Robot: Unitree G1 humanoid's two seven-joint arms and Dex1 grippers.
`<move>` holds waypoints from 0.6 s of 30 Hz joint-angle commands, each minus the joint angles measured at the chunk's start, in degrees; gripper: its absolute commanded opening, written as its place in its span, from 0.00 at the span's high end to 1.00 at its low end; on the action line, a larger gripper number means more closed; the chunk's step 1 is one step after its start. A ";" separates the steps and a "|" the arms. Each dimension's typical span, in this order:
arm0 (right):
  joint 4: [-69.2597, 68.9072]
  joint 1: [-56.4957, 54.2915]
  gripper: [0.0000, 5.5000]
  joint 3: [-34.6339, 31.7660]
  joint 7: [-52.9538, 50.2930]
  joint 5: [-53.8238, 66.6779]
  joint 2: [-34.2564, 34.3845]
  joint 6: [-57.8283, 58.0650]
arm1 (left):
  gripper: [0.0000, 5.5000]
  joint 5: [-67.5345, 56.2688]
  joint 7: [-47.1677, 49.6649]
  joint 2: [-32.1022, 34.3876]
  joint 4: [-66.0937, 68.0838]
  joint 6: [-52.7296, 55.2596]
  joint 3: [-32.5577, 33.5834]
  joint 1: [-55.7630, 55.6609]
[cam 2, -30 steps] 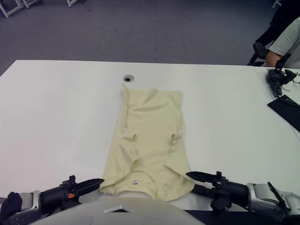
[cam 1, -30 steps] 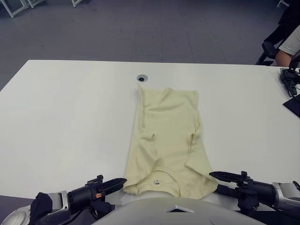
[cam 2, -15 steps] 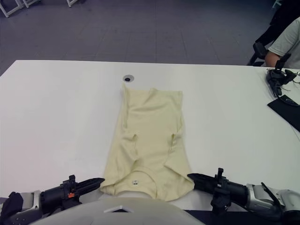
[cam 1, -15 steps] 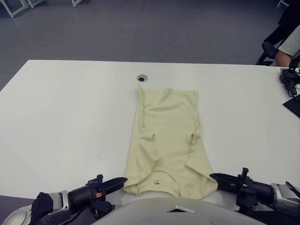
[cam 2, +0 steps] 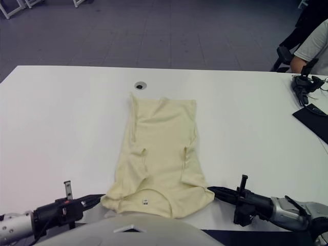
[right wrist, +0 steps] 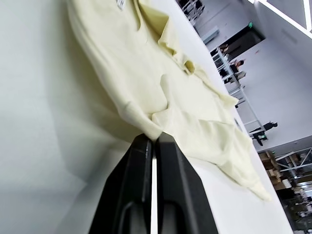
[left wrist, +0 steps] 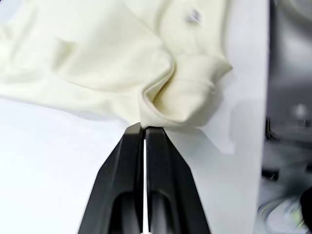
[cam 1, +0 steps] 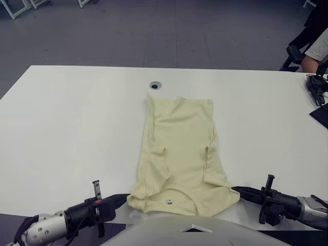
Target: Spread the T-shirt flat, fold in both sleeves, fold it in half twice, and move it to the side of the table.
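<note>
Both left gripper and right gripper, closed, seemingly pinch T-shirt corners.

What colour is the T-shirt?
The T-shirt is plain pale yellow, best seen in the left eye view.

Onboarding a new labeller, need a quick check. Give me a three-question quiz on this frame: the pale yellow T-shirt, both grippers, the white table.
1. True or false: the pale yellow T-shirt lies with its collar end nearest the robot.
2. The left gripper and right gripper are shut on: A) the far hem corners, B) the near shoulder corners, C) nothing.
3. Fill in: the small round metal grommet in the white table sits just beyond the shirt's far ____ corner.
Key: 1 true; 2 B; 3 left.
</note>
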 commanded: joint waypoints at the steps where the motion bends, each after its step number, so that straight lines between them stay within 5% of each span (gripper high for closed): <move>1: -38.42 9.89 1.00 12.17 36.37 65.77 -23.39 38.98 | 1.00 -33.53 -10.82 12.19 -13.20 25.64 17.58 0.07; 4: -51.79 12.32 1.00 6.39 50.49 90.98 -33.09 54.34 | 1.00 -41.18 -18.25 14.04 -13.37 32.50 26.92 0.21; 9: -55.74 11.43 1.00 3.26 66.57 110.30 -42.62 63.36 | 1.00 -56.37 -25.12 16.94 -10.12 42.14 40.29 -7.16; 18: -61.25 0.32 1.00 16.62 78.46 127.87 -55.88 63.65 | 1.00 -74.49 -28.73 16.91 -12.50 55.01 57.18 -10.71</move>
